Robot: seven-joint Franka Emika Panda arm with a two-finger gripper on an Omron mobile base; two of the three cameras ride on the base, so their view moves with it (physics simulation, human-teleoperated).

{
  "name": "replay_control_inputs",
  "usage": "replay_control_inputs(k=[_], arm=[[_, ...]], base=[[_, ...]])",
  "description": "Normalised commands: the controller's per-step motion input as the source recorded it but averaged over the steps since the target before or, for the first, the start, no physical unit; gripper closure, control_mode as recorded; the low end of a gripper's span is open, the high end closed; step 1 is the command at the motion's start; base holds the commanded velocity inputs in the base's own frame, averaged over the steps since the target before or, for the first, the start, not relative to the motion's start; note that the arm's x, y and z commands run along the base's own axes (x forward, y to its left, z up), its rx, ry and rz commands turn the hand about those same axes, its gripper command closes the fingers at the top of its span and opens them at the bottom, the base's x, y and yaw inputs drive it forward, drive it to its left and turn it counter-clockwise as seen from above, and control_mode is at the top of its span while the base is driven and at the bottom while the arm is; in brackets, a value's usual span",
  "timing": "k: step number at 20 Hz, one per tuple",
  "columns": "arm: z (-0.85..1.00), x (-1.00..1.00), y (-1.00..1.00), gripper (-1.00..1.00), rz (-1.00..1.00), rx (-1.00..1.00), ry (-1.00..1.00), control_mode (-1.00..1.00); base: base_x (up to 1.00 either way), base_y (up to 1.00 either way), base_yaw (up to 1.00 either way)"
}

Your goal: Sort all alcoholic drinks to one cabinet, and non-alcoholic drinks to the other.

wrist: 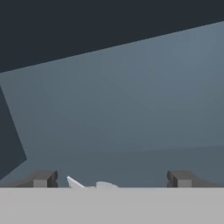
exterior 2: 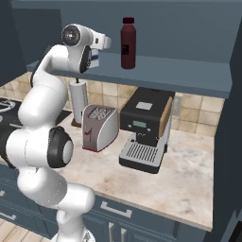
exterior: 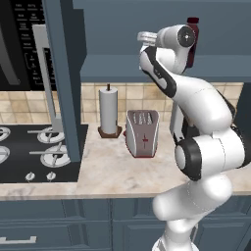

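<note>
The arm is raised high, and its hand is at the level of the open cabinet above the counter. The gripper points into this cabinet. In the hand view the 2 dark fingertips stand wide apart, and between them a small white thing shows low down, against the grey-blue inner wall and the floor of the cabinet.

The maroon bottle with the red cap stands upright on the floor of the cabinet. In the right base view it is just to the right of the hand, near it but not touching it. In the left base view the same bottle is partly hidden behind the wrist of the arm; its cap and a part of its body show there.

Under the cabinet, on the counter, stand a paper towel roll on its holder, a toaster and a black coffee machine. The toaster is between the paper towel roll and the coffee machine. At the left of the counter is a black stove with knobs at its front edge.
</note>
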Motion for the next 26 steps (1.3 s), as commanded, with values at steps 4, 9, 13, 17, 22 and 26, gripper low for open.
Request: replay_control_inputs(k=[4,9,13,17,22,26], arm=[[0.00,-0.49,0.15,-1.00,0.00,0.00,0.00,-1.00],[0.00,-0.83,0.32,-1.00,0.00,0.00,-0.02,-1.00],[0.00,-1.00,0.41,-1.00,0.00,0.00,-0.03,-1.00],[0.00,-1.00,0.33,-1.00,0.00,-0.01,-0.03,-1.00],[0.00,-1.00,0.25,-1.00,0.00,-0.02,0.00,-1.00],[0.00,-1.00,0.19,-1.00,0.00,0.00,0.00,-1.00]], base=[[0.00,0.00,0.00],[0.00,0.00,0.00],[0.00,0.00,0.00],[0.00,0.00,0.00],[0.00,0.00,0.00],[0.00,0.00,0.00]])
